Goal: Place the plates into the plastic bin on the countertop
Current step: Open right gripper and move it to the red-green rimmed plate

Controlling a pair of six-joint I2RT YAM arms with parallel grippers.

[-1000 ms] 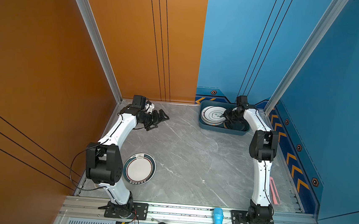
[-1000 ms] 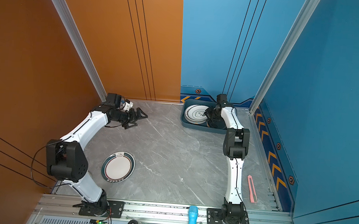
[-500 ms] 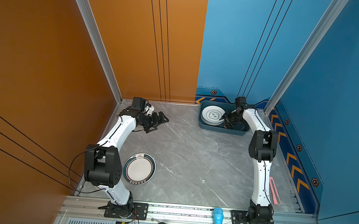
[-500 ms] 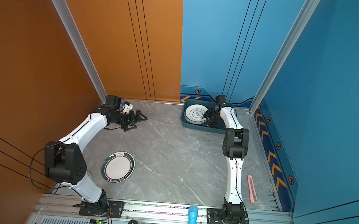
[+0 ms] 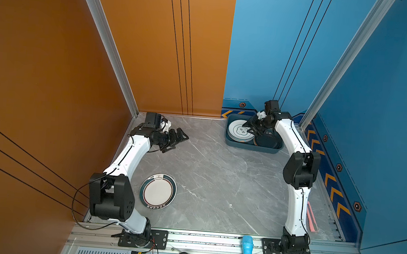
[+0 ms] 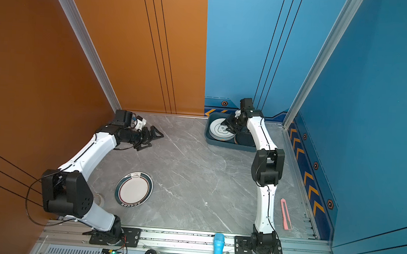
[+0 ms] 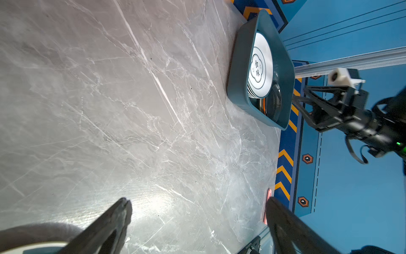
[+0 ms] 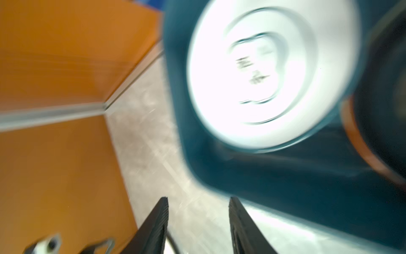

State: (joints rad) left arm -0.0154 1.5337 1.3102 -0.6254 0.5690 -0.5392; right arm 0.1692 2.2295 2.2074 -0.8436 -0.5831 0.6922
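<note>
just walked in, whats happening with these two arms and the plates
Plates are going into a teal plastic bin at the back of the countertop. The right gripper hangs over the bin, above the white plate with the dark emblem that tops a stack beside a black plate; its fingers are apart and empty. The left gripper is open and empty near the back left corner. One dark-rimmed white plate lies on the countertop, not yet binned.
</note>
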